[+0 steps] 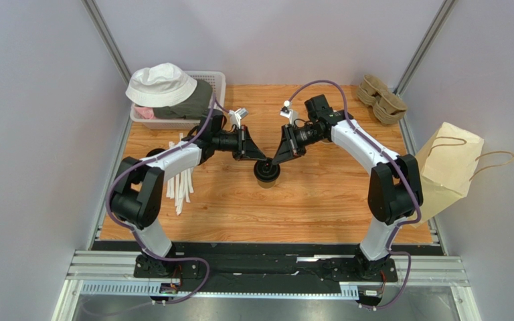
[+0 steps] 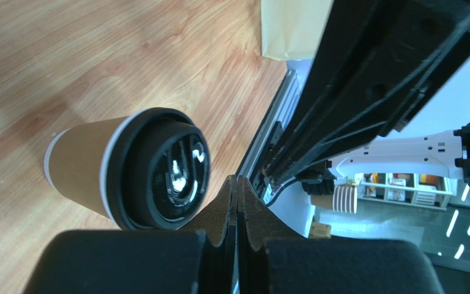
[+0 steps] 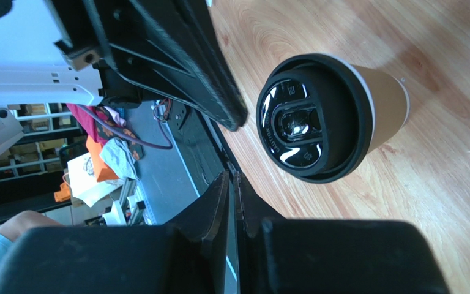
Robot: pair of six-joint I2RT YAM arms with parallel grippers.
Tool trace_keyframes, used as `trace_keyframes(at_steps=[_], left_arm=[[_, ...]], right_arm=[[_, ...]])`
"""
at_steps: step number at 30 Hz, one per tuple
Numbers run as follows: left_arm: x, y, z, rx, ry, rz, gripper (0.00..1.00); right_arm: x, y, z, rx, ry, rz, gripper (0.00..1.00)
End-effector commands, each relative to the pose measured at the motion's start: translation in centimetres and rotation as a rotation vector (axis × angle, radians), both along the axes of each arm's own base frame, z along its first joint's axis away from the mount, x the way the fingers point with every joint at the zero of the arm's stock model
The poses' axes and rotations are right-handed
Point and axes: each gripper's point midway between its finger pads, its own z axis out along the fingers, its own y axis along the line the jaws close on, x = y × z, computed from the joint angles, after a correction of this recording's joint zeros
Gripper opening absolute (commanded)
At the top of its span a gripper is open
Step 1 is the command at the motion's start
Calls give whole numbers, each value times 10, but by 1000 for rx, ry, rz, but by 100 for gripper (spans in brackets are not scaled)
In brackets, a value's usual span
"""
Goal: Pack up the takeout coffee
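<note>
Flanking the black-lidded tan paper cup [image 2: 133, 168], left claw [image 2: 237, 182] and right claw [image 3: 231, 179] sit clenched empty, probably to press its lid down.

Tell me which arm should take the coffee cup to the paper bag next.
Right. The left hand and right hand are both shut beside the cup, neither gripping it. The bag leans at the right edge of the table, on the right hand's side.
</note>
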Motion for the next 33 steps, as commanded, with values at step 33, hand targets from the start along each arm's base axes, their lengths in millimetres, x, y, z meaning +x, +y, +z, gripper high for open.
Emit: trace_keyframes(at_steps=[33], left_arm=[[-13, 21, -131, 73, 221, -55, 0]], right_arm=[[24, -16, -124, -181, 149, -95, 4]])
